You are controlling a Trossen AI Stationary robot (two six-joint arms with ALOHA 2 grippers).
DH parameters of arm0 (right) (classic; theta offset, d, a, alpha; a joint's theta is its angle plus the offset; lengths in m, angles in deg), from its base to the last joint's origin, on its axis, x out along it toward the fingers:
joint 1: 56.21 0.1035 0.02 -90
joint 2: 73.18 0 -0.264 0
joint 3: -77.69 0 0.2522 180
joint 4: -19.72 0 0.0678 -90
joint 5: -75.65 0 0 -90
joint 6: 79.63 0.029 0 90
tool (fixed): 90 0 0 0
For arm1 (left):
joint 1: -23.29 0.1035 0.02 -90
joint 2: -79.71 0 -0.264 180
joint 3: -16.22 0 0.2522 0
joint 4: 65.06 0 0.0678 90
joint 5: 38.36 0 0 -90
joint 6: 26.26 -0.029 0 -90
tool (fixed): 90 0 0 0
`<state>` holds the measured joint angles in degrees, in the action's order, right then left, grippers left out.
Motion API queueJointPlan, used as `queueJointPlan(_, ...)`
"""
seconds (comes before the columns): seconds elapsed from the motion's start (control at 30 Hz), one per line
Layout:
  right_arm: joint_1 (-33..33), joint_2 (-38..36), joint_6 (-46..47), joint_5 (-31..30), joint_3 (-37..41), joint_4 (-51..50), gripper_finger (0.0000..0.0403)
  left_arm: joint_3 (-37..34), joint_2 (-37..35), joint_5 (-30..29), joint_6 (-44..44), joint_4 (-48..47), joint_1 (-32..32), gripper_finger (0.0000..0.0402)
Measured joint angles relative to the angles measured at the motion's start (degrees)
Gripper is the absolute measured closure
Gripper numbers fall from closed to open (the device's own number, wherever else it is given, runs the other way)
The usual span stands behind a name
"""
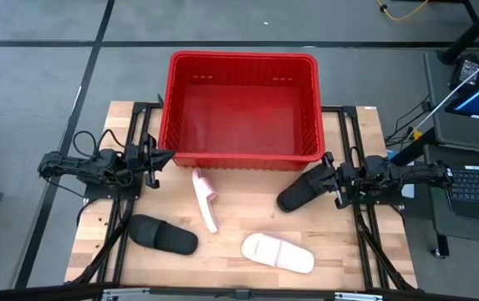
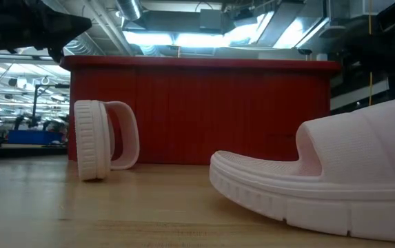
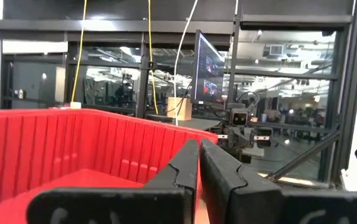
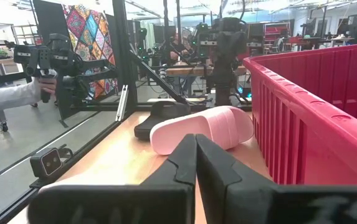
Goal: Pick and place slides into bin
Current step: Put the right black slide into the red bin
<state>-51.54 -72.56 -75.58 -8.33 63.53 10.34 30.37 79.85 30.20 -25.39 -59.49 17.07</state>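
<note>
The bin (image 1: 241,109) sat empty at the desk's (image 1: 356,251) far edge. Both the left gripper (image 1: 157,157) and right gripper (image 1: 329,171) were clenched on nothing.

Risks:
- The pink slide on edge (image 1: 205,199), long axis toward the bin, could topple under a nudge.
- The black slide (image 1: 300,192) seemingly lay just under the right gripper, so descending might shove it.

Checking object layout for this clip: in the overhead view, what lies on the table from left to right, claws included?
Left claw → black slide → pink slide on its edge → flat pink slide → black slide by the right arm → right claw.
</note>
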Motion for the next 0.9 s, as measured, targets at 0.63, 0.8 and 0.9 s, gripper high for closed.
queueJointPlan(0.63, -0.1, 0.0, -9.1, -6.1, 0.0, 0.5, 0.0389, 3.5, 0.0, 3.2, 0.6, 0.4, 0.0, 0.04)
queueJointPlan(0.8, -0.1, 0.0, -5.3, -7.0, 0.0, 5.9, 0.0389, 8.4, 1.1, 3.4, 0.3, -3.2, 0.0, 0.04)
queueJointPlan(0.9, 0.1, 0.0, -4.3, -5.9, 0.0, 7.3, 0.0389, 11.9, 3.5, 3.5, -0.1, -6.6, 0.0, 0.04)
